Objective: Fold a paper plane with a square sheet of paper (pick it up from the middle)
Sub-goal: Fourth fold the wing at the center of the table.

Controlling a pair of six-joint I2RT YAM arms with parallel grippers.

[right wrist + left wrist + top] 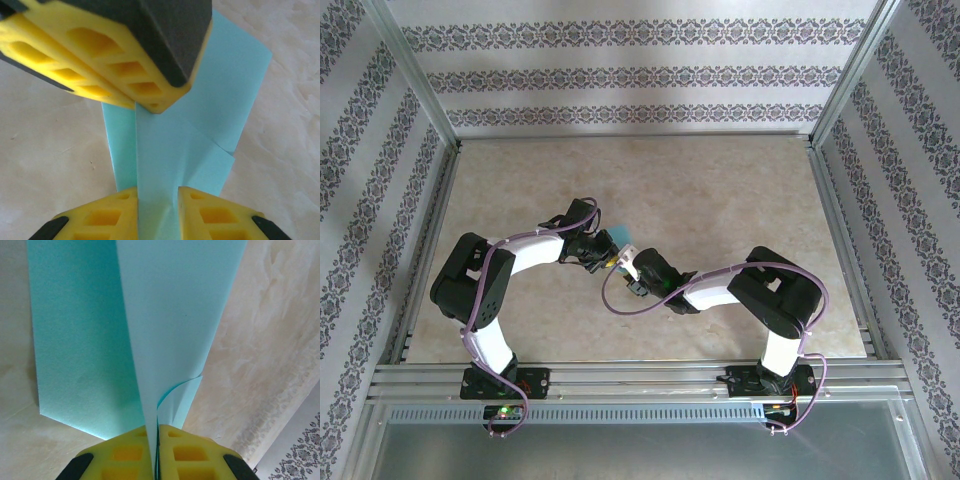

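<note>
Step in hand, as judged: forming a crease, with the sheet pinched up from its middle. At the centre of the beige marbled worktop (720,180), the left gripper (604,256) has its yellow fingers (125,457) pressed together on a raised ridge of the thin teal-turquoise square sheet of paper (619,237). The rest of the sheet fans away from the pinch, one part lying flat on the worktop. Just right of it, the right gripper (630,268) faces the left one, fingers (110,212) apart, with a folded strip of the sheet running between them; contact with the strip cannot be confirmed. Next move, as judged: close the right fingers on the strip near the pinch and draw along the ridge to sharpen it, taking care that the thin paper neither slips nor tears. The left wrist view shows the layers meeting at the pinch and a small curled flap beside it. The right wrist view shows both grippers nose to nose and a diagonal fold edge. The top external view gives the position on the worktop.
</note>
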